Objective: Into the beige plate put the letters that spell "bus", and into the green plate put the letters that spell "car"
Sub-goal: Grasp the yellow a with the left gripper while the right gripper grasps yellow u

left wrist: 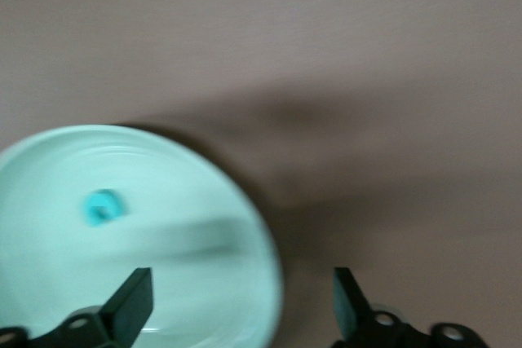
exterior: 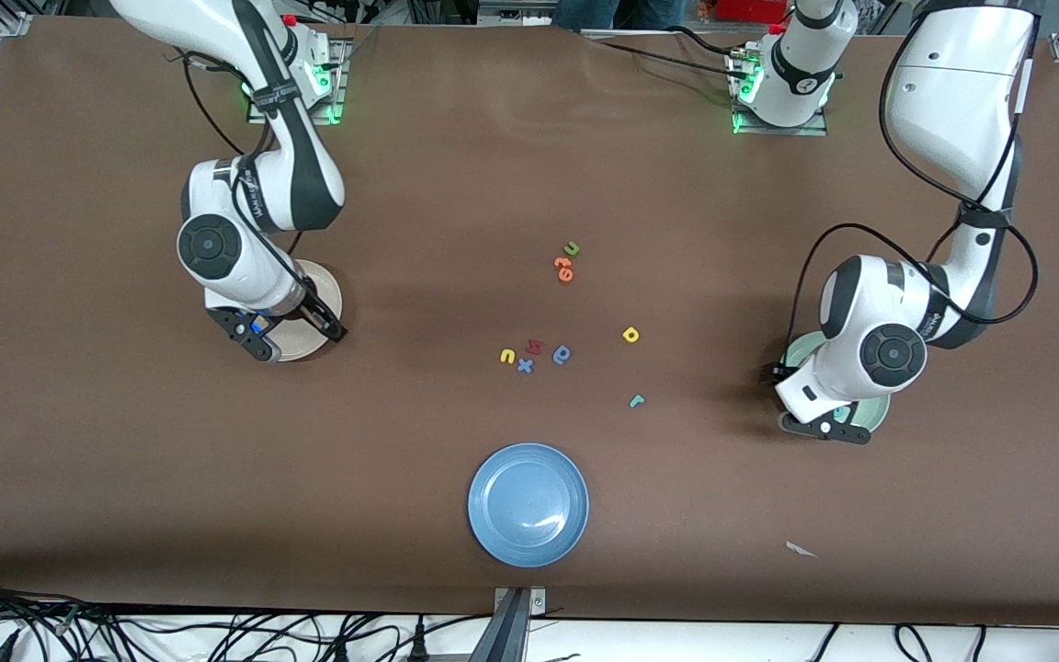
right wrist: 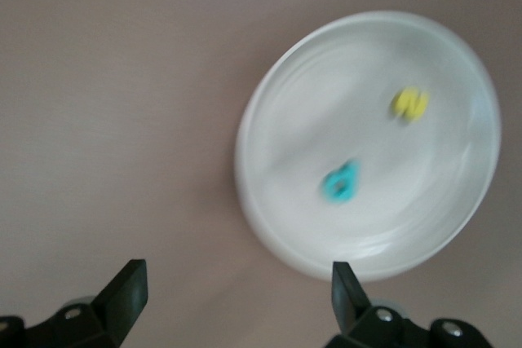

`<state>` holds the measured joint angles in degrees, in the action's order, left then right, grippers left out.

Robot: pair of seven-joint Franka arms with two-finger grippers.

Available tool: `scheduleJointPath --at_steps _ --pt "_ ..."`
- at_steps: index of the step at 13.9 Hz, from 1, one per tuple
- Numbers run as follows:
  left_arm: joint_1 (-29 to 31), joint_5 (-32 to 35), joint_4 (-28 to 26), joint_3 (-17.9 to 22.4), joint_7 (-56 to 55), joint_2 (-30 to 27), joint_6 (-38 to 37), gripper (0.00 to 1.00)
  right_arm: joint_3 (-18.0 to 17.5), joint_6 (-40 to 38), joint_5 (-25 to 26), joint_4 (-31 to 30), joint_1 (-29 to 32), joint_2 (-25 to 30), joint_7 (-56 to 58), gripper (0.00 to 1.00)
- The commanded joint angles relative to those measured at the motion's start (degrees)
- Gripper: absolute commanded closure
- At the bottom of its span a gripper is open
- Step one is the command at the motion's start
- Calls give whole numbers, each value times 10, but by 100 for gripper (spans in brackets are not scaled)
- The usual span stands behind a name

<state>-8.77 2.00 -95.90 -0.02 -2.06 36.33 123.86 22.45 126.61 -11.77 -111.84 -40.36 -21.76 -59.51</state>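
The beige plate (exterior: 323, 294) lies at the right arm's end of the table. In the right wrist view the beige plate (right wrist: 326, 95) holds a teal looped letter (right wrist: 340, 182) and a yellow letter (right wrist: 410, 103). My right gripper (right wrist: 236, 291) hangs open and empty over the plate's edge. The green plate (exterior: 874, 416) lies at the left arm's end, and in the left wrist view the green plate (left wrist: 49, 169) holds one teal letter (left wrist: 102, 205). My left gripper (left wrist: 241, 303) hangs open and empty over its rim. A yellow u (exterior: 507, 355), a yellow a (exterior: 631, 335) and a teal r (exterior: 637, 400) lie mid-table.
Near the yellow u lie a red letter (exterior: 534, 347), a blue x (exterior: 525, 366) and a blue round letter (exterior: 562, 354). A green u (exterior: 571, 248) and orange letters (exterior: 563, 268) lie farther from the camera. A blue plate (exterior: 528, 504) sits nearest the camera, and a white scrap (exterior: 801, 549) lies toward the left arm's end.
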Motion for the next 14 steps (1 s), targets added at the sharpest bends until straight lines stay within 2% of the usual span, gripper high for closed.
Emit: scheduleJointPath --at_steps 1,2,4,7,9,11,14 --pt "-27 -35 2 -25 -91 -1 9 0 1 -9 -17 71 -37 -49 -121 0" --pt "-33 -36 -3 -44 -139 -4 16 0 1 -1 -20 93 -53 -70 -169 0" --pt "-38 -31 -18 -76 -215 -8 36 0 0 11 -19 167 -70 -131 -342 0" --pt "-80 -28 -100 -84 -308 -28 140 0 1 25 -23 242 -118 -215 -478 2" --pt "-104 -28 -124 -84 -350 -26 188 0 -1 73 -25 273 -130 -252 -579 3" --pt "-121 -27 -126 -83 -380 -24 191 0 -21 88 -34 291 -127 -264 -626 6" --pt "-136 4 -128 -83 -425 -19 191 9 -36 89 -65 298 -129 -280 -640 12"
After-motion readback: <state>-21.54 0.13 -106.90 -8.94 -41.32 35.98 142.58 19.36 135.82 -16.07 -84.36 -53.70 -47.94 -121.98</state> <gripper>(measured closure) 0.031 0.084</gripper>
